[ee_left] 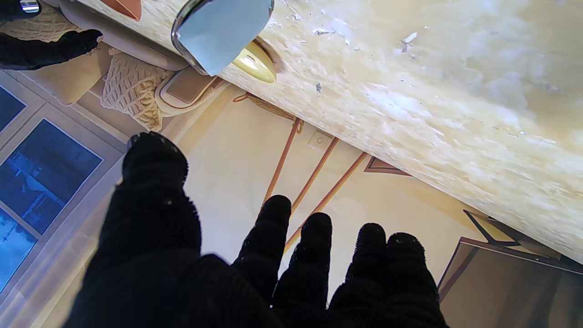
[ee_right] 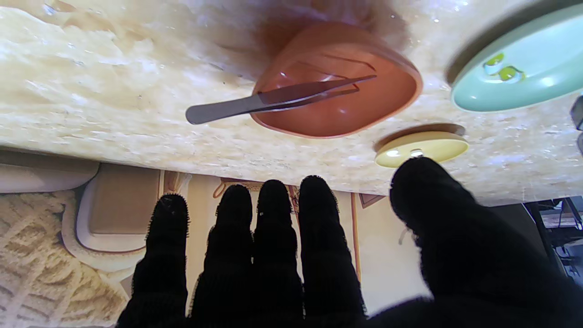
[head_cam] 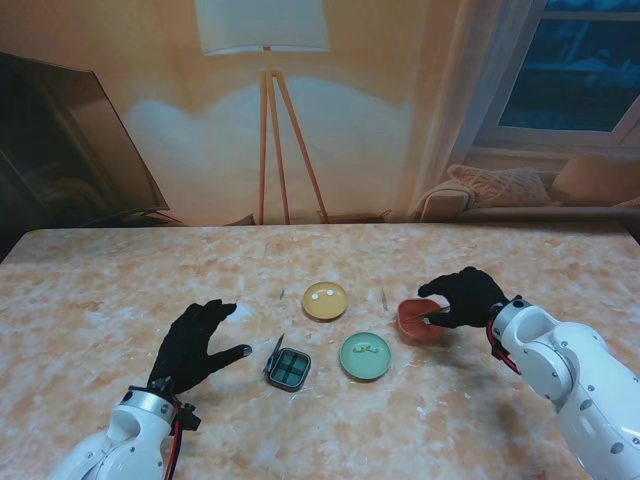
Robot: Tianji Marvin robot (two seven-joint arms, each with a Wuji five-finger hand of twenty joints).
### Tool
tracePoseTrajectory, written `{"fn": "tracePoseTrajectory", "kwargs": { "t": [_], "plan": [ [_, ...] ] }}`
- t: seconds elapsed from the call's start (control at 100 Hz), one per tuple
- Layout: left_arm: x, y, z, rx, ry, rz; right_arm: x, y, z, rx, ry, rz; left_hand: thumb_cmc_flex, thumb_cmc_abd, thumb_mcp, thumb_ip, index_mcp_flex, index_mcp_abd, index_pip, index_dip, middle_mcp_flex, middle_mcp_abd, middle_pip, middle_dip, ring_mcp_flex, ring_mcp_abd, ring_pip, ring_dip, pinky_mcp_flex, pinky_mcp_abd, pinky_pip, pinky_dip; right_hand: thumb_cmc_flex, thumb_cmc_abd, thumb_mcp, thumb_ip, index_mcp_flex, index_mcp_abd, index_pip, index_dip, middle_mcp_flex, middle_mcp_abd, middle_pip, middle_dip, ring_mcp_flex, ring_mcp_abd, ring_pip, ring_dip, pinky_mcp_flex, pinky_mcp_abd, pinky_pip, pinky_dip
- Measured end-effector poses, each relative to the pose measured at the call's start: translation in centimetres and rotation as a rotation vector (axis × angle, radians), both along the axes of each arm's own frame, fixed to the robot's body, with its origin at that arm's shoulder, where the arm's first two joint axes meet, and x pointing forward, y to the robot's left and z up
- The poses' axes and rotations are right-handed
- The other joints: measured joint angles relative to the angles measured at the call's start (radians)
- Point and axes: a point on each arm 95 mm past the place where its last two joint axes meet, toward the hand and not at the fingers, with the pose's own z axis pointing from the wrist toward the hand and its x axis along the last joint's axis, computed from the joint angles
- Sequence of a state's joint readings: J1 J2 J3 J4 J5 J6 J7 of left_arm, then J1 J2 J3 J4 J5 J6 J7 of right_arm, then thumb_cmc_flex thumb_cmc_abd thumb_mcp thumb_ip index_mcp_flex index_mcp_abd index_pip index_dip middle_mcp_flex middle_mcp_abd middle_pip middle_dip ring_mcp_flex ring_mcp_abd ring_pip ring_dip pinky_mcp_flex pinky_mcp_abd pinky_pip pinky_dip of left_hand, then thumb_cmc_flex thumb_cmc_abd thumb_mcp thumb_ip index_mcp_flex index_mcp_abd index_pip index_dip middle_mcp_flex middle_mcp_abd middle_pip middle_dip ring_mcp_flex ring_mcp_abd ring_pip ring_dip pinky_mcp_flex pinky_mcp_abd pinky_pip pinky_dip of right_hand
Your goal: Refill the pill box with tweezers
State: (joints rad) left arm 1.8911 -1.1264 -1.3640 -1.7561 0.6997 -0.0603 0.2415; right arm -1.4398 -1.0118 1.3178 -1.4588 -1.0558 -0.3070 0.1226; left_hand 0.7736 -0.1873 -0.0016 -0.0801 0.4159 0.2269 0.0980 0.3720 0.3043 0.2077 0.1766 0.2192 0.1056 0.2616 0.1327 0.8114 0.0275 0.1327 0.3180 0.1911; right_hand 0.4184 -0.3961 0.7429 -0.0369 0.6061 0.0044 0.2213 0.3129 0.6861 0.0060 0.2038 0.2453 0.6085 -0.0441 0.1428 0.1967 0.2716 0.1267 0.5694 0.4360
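Two dishes still held pills, so refilling looked barely begun. Tweezers lay across the red dish, ungrasped; right hand hovered over them, fingers apart. Left hand hovered spread beside the open pill box.

Two glossy white arms of rounded segments, rising from the frame's bottom corners. Black knitted gloves on the left hand and right hand. Silver wrist rings, red cables beside them.
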Motion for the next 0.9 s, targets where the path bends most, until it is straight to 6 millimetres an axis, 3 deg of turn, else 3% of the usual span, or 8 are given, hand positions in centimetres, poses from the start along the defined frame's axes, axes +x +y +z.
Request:
{"fn": "tracePoseTrajectory", "kwargs": {
  "t": [0.49,0.9],
  "plan": [
    [0.3,0.0,0.0,0.003,-0.003,0.011,2.1,-0.3,-2.5,-0.064,0.048,0.013,0.0,0.0,0.0,0.0,0.012,-0.001,0.003,0.0,0.014,-0.004,0.001,0.0,0.0,-0.001,0.0,-0.007,0.0,0.0,0.0,0.0,0.0,-0.001,0.028,0.0,0.002,-0.013,0.013,0.0,0.001,-0.015,0.028,-0.001,0.033,-0.012,0.0,-0.001,0.011,-0.018,0.047,-0.002],
    [0.5,0.1,-0.3,0.005,0.004,0.022,2.6,-0.5,-3.6,-0.091,0.046,0.03,0.0,0.0,0.0,0.0,0.012,-0.007,0.003,0.005,0.025,-0.013,0.002,0.0,0.0,-0.004,0.0,-0.007,0.0,-0.003,0.0,0.0,0.014,-0.026,0.053,0.0,0.025,-0.043,0.038,0.002,-0.011,-0.027,0.049,-0.001,0.07,-0.026,0.013,-0.001,0.026,-0.028,0.108,-0.023]
  ]
}}
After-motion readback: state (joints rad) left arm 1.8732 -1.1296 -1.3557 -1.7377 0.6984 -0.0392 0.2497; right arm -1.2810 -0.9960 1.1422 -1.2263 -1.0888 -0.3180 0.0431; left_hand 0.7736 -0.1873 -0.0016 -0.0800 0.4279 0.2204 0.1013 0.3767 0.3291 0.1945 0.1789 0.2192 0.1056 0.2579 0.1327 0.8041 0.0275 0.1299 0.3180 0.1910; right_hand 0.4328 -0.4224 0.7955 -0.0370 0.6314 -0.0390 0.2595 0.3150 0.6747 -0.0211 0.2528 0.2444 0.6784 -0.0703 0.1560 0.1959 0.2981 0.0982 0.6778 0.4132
